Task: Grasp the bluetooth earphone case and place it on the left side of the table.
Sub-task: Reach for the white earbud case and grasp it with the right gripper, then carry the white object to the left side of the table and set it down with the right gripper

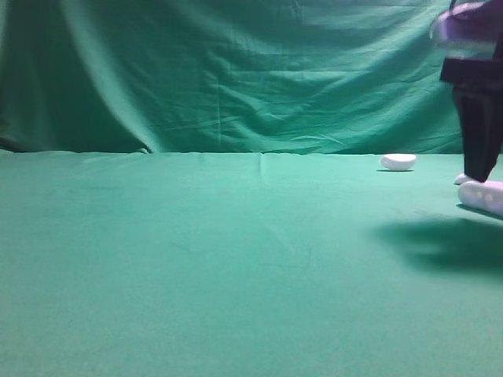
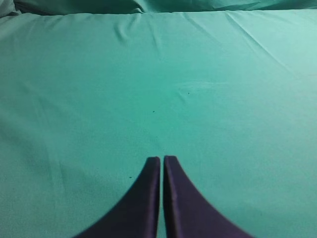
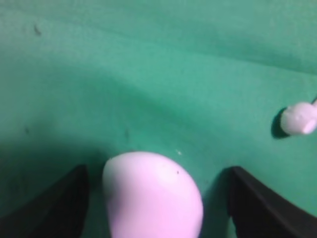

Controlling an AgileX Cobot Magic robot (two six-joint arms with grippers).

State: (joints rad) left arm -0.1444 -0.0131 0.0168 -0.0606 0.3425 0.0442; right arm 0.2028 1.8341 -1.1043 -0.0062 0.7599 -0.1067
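Note:
The white earphone case (image 1: 482, 195) lies on the green table (image 1: 236, 259) at the far right, partly cut off by the frame edge. My right gripper (image 1: 479, 173) hangs down over it. In the right wrist view the case's rounded end (image 3: 151, 196) sits between the two dark fingers (image 3: 54, 206), with green cloth showing on both sides, so the jaws are open and not touching it. My left gripper (image 2: 162, 158) is shut and empty above bare cloth. It does not show in the exterior view.
A smaller white half-oval lump (image 1: 398, 162) lies near the table's back edge, left of the right arm. A tiny white piece (image 1: 463, 179) sits beside the fingers; a small white piece (image 3: 298, 120) shows in the right wrist view. A dark green curtain (image 1: 236, 71) hangs behind.

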